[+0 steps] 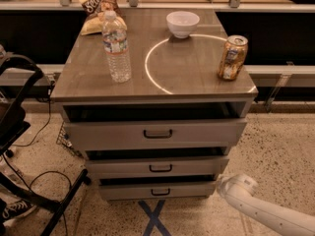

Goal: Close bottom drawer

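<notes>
The bottom drawer is the lowest and narrowest grey front of the cabinet, with a small dark bar handle. It stands slightly pulled out, with a dark gap above its front. My gripper is at the end of the white arm, low at the right. It sits just beside the drawer front's right end. I cannot tell whether it touches the drawer.
The middle drawer and top drawer are also slightly open. On the cabinet top stand a water bottle, a white bowl, a can and a chip bag. A black stand with cables is at left.
</notes>
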Motion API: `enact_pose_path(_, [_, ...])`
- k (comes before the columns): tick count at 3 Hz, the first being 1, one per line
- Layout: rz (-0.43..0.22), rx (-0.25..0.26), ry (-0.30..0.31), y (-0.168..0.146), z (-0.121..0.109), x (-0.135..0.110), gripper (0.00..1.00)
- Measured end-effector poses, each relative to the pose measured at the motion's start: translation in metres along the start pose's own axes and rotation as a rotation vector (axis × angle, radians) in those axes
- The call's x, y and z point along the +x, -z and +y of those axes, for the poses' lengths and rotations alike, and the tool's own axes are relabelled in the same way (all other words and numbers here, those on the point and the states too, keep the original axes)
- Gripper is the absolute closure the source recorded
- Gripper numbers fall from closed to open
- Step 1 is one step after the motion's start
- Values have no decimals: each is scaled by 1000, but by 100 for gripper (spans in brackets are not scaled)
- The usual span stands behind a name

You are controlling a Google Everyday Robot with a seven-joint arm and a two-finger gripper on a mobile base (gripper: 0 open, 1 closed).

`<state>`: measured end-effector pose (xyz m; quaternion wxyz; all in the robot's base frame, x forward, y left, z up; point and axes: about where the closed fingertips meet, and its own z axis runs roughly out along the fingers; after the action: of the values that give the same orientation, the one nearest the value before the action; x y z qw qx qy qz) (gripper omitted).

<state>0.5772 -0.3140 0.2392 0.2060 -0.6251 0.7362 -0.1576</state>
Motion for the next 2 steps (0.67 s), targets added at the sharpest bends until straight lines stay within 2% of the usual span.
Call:
enact_pose_path(1, [93,78,-42,63,-36,48,100])
enact_pose_path(2, [177,171,-38,136,-62,94,100])
